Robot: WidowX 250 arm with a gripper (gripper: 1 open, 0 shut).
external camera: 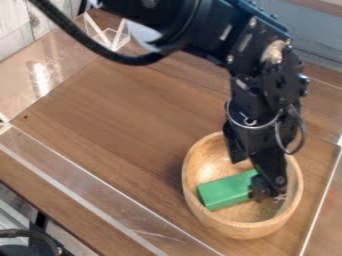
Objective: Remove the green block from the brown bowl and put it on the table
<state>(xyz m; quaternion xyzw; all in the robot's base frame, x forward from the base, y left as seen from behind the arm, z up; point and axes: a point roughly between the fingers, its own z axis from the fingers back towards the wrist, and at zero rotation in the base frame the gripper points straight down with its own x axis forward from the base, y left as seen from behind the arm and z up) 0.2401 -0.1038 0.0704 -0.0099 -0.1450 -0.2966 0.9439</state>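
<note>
The green block (223,190) lies flat inside the brown bowl (214,222), which sits on the table (120,130) at the lower right. My gripper (265,187) reaches down into the bowl at the block's right end. Its dark fingers (271,186) stand open, and they hide the block's right tip. I cannot tell whether they touch the block.
Clear acrylic walls (80,190) run along the table's front and left edges. The black arm (201,35) crosses the top of the view. Bare wood stretches left of the bowl.
</note>
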